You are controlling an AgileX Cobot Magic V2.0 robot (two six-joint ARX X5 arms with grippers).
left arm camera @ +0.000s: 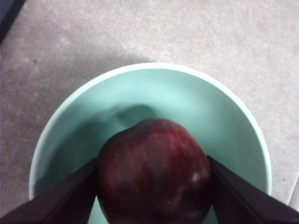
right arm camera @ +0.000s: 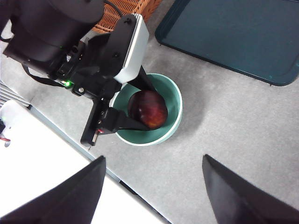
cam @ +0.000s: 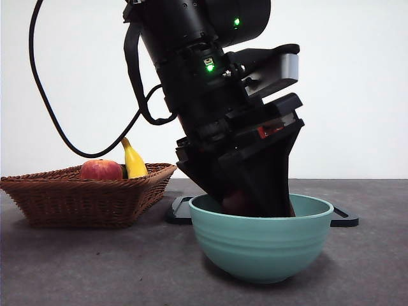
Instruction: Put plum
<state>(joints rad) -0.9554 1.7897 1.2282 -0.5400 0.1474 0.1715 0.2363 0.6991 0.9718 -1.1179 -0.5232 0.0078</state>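
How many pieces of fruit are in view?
3: the plum held by the left hand inside the bowl; a red fruit and a banana in the basket, which may hide more.

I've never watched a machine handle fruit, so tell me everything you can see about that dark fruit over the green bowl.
The plum is round, glossy, dark maroon with reddish streaks and a small pale spot. It looks whole and smooth-skinned. The left tool is shut on it, one black jaw pressing each side. It sits low inside the pale green bowl, below the rim; whether it touches the bowl's bottom cannot be seen.
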